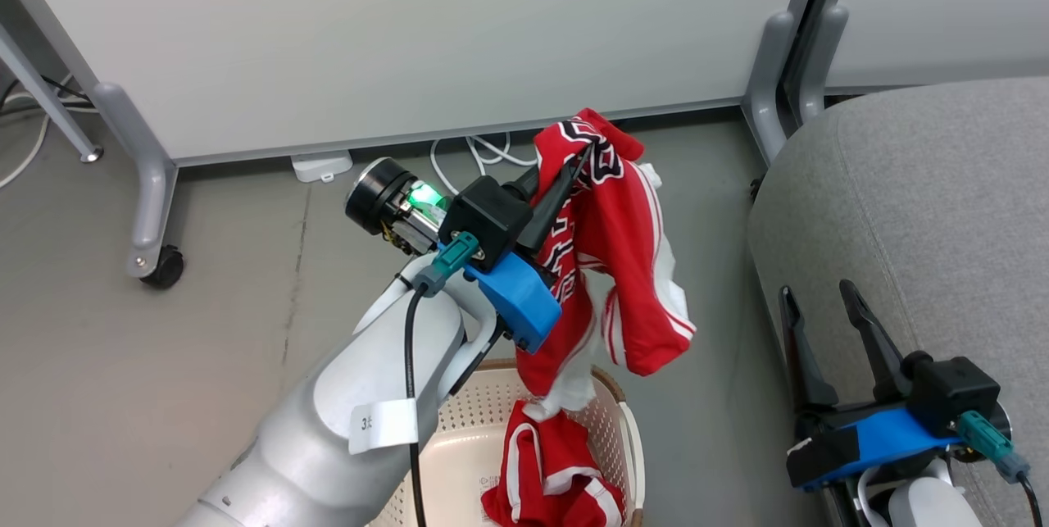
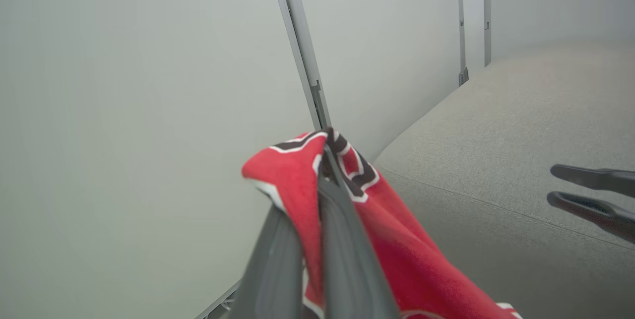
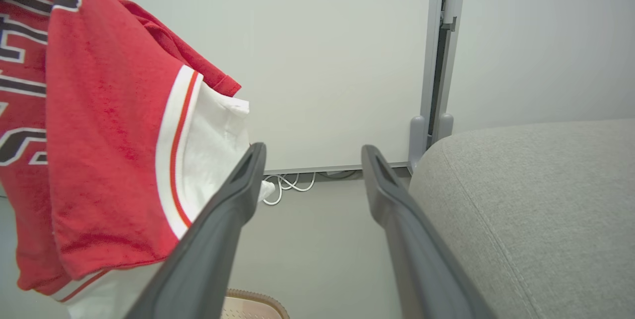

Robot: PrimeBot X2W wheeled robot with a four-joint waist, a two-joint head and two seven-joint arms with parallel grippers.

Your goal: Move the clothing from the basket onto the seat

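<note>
The left claw (image 1: pixel 580 165) is clenched on a red sports garment with white stripe trim (image 1: pixel 627 248). The garment hangs with its long axis vertical, its lower end pointing down at the cream perforated plastic basket (image 1: pixel 633 437). A second red garment (image 1: pixel 549 474) lies inside the basket. The right claw (image 1: pixel 818 291) is released beside the grey fabric seat (image 1: pixel 942 207).

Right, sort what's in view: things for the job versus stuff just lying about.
Job: lifted red garment, pinched in the shut left hand; basket; second red garment in it; seat.
Lying about: partition panels; floor cables; castor; white box by the wall.
</note>
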